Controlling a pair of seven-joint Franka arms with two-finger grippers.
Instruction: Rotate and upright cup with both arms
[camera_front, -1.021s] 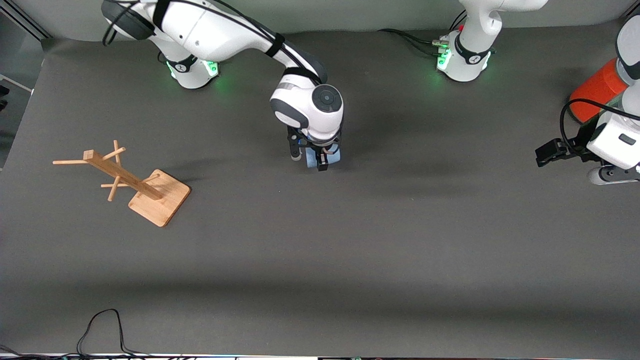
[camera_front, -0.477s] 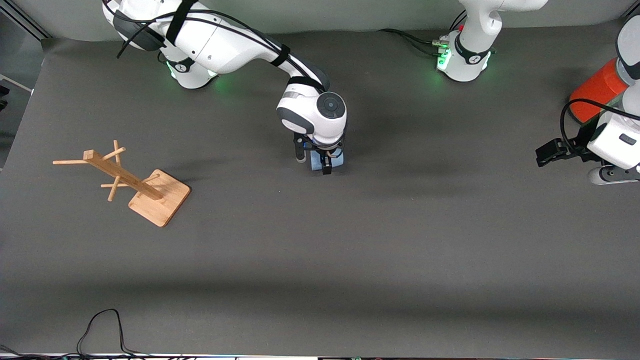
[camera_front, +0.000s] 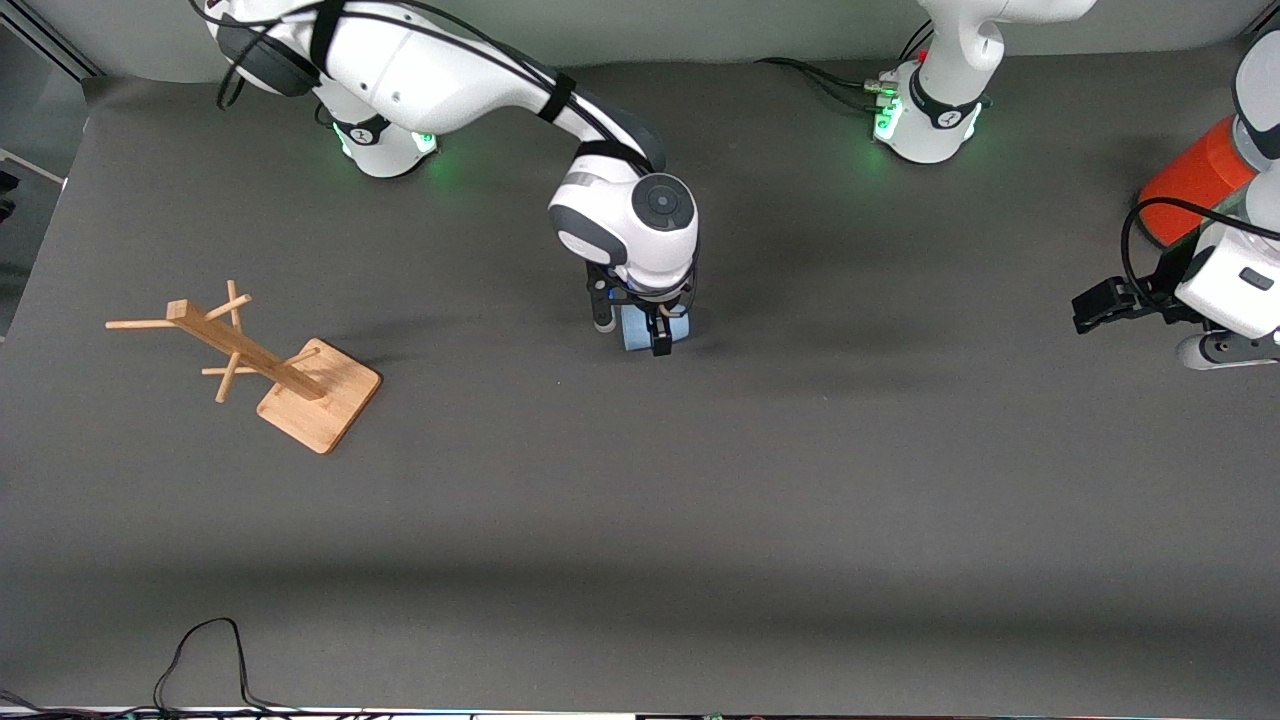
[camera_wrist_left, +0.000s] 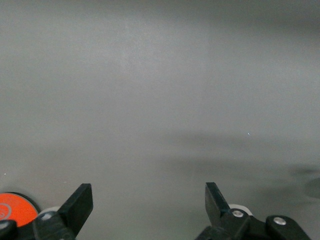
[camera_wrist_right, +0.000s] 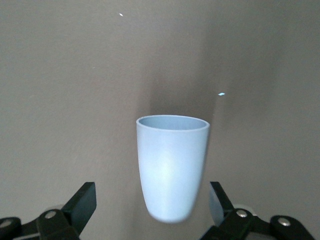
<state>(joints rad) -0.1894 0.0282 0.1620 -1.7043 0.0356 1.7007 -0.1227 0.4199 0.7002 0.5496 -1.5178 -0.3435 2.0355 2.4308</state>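
Observation:
The light-blue cup (camera_front: 636, 338) lies on its side on the grey table, near the middle. In the right wrist view the cup (camera_wrist_right: 172, 160) has its rounded base toward the gripper and its open mouth away from it. My right gripper (camera_front: 632, 333) is low over the cup and open. Its fingers (camera_wrist_right: 82, 202) are above the cup without touching it, and the right gripper (camera_wrist_right: 151, 195) holds nothing. My left gripper (camera_wrist_left: 147, 200) is open and empty above bare table. The left arm (camera_front: 1232, 285) waits at its own end of the table.
A wooden peg rack (camera_front: 260, 365) stands on a square base toward the right arm's end. An orange can (camera_front: 1195, 180) stands by the left arm; its top (camera_wrist_left: 15, 207) shows in the left wrist view. A black cable (camera_front: 205, 650) lies at the table's front edge.
My right gripper has shifted a little toward the front camera and the left arm's end, opening wider and rising off the cup. The left arm has not moved.

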